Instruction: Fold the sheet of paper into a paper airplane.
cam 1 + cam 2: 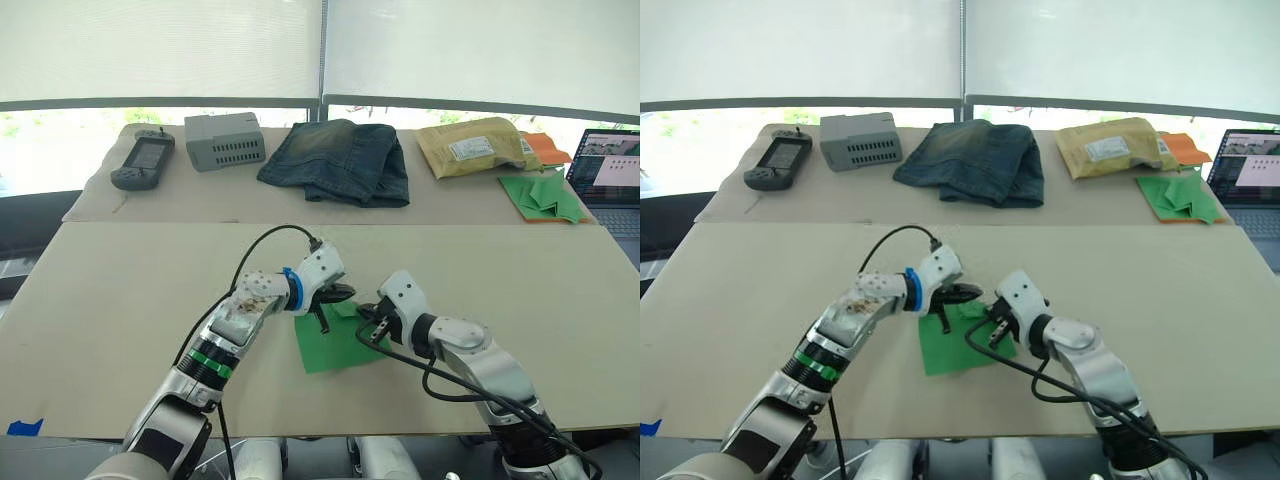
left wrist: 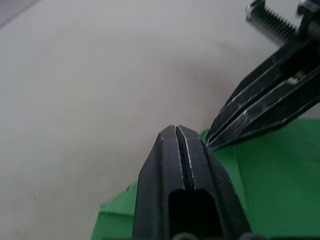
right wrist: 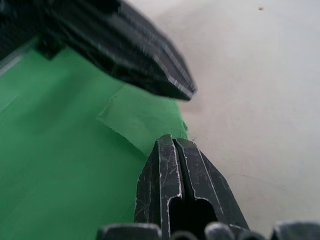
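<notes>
The sheet of paper (image 1: 330, 350) is bright green and lies flat on the tan table near the front edge. Its far corner is turned over into a small flap (image 3: 140, 115). My left gripper (image 1: 348, 293) is shut, with its tip over the sheet's far edge next to the flap. From the other side my right gripper (image 1: 362, 318) comes in, also shut, its tip at the flap's edge by the sheet's right border. The two tips nearly meet, as the left wrist view shows with the left gripper (image 2: 175, 131) beside the right gripper (image 2: 212, 140). No paper shows between either pair of fingers.
On the far table lie a handheld console (image 1: 143, 160), a grey box (image 1: 225, 140), folded jeans (image 1: 340, 160), a padded envelope (image 1: 475, 147) and a pile of green paper shapes with an orange sheet (image 1: 540, 190). A laptop (image 1: 612, 170) stands at the right. Blue tape (image 1: 25, 427) marks the front left.
</notes>
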